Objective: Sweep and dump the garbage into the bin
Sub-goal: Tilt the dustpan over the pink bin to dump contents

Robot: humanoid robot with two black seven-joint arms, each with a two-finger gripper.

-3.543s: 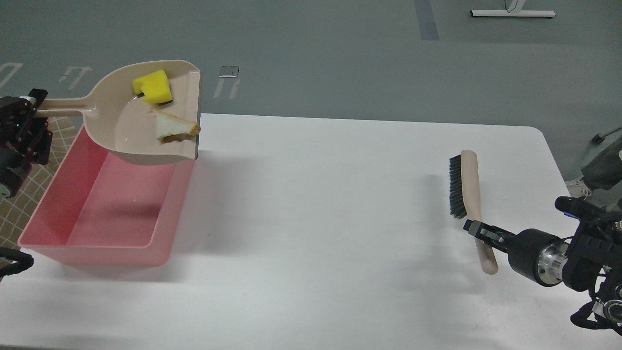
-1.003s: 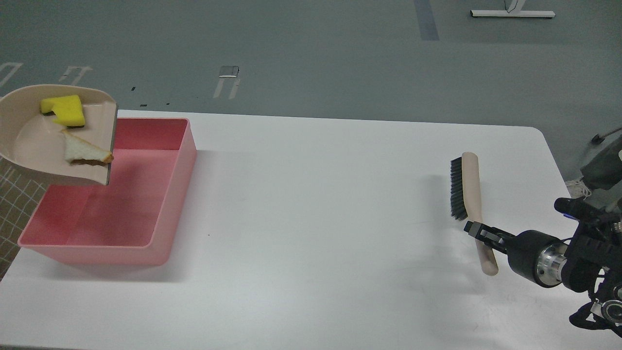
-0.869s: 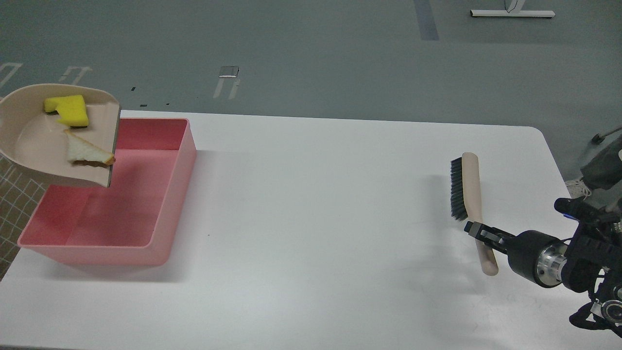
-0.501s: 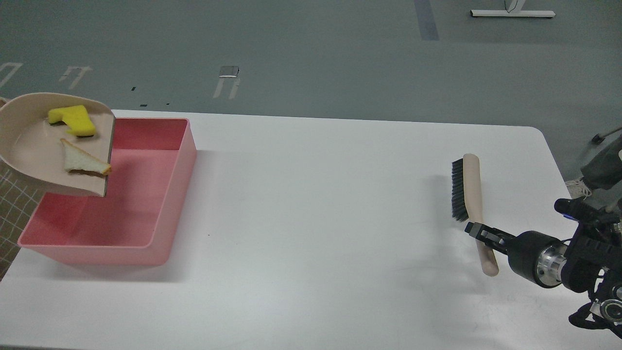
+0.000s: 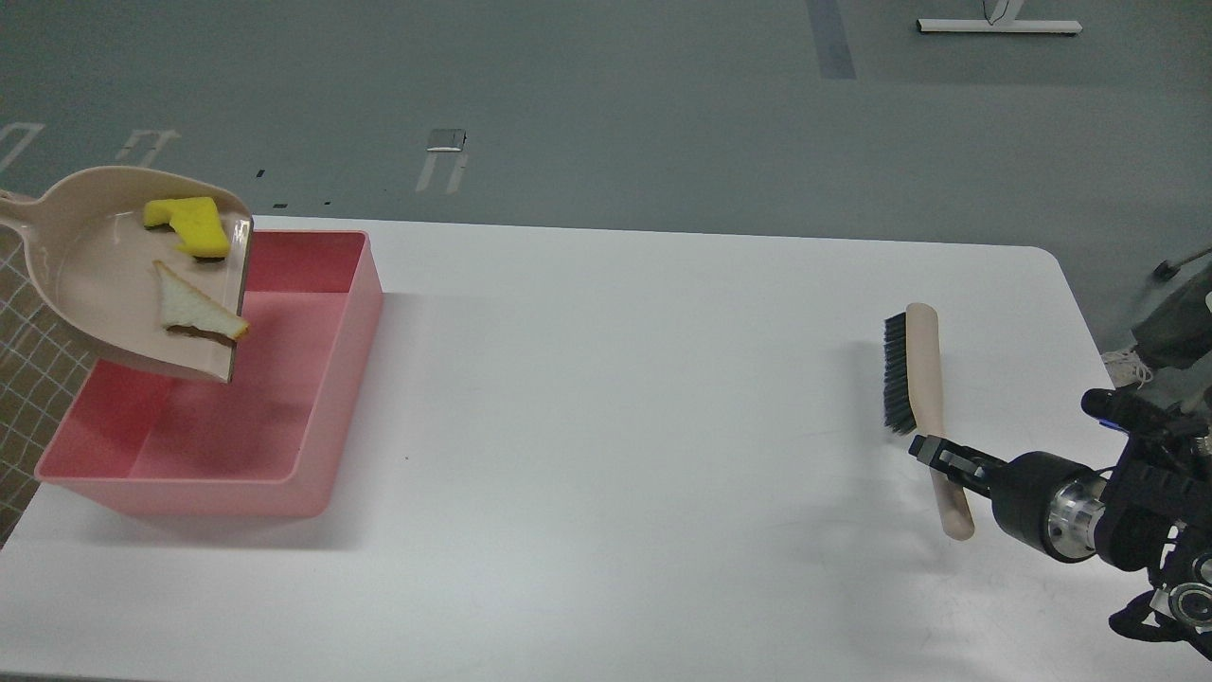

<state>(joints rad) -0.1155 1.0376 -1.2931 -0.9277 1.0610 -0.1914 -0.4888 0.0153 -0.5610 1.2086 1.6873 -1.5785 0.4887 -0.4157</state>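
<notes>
The right gripper (image 5: pixel 933 453) has its jaws clamped on the brush (image 5: pixel 917 384) handle, parked far right. The left one is out of view. The dustpan (image 5: pixel 95 284) tilts over the pink bin (image 5: pixel 312 417) with the yellow sponge (image 5: pixel 194 225) and bread (image 5: pixel 194 314) still in it. No writing readable.

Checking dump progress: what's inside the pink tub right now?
The visible floor of the pink tub is bare. The sponge and bread still lie in the dustpan above it, which covers the tub's far-left part.
</notes>
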